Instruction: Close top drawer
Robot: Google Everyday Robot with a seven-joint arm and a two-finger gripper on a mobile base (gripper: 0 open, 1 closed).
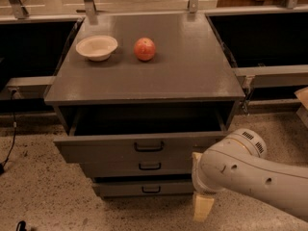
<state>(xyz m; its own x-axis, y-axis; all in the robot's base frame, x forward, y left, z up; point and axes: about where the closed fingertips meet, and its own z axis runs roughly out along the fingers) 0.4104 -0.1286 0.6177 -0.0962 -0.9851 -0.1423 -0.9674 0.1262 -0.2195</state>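
The top drawer (106,150) of the grey cabinet stands partly open. Its long front panel juts out a little past the two lower drawer fronts, and its dark loop handle (148,147) sits at centre. The dark interior (144,123) shows as a narrow band under the cabinet top. My gripper (202,206) is at the end of the white arm (250,177), low at the right, just in front of the right end of the drawer fronts. The arm covers most of the gripper.
A white bowl (96,47) and a red apple (145,49) sit on the cabinet top (183,71). Two shut lower drawers (115,168) (120,189) lie under the top one. A black cable (12,134) hangs at the left. Dark bays flank the cabinet, and the floor is speckled.
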